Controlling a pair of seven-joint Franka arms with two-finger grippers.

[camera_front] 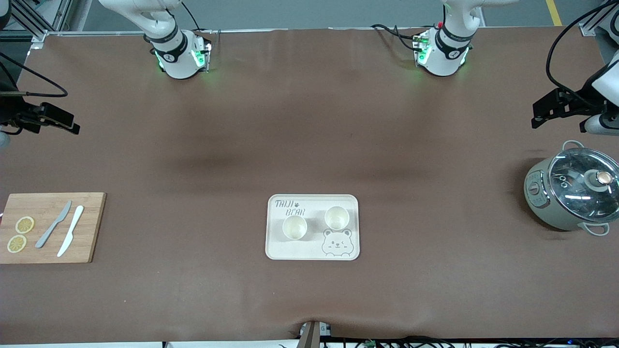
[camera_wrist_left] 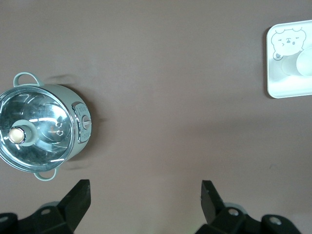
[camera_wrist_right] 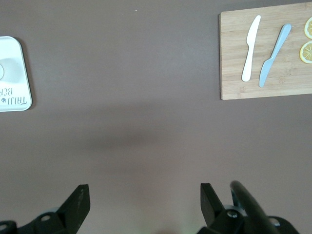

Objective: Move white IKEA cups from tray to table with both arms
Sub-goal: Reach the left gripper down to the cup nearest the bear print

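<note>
Cups both stand upright on the tray, well in from the camera's edge of the worktop, so we judge nothing moved yet. Our left gripper hangs over bare worktop near the pot, our right gripper apparently near the cutting board; both have fingers spread and empty.

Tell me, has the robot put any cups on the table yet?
Not yet. Nothing looks done: both small cream-white cups stand upright in the cream-white bear-face tray. Nothing is in hand either: the left claw is open over bare brown table near the grey glass-lidded pot, and the right claw is open over bare table. Both cups are left to move.
</note>
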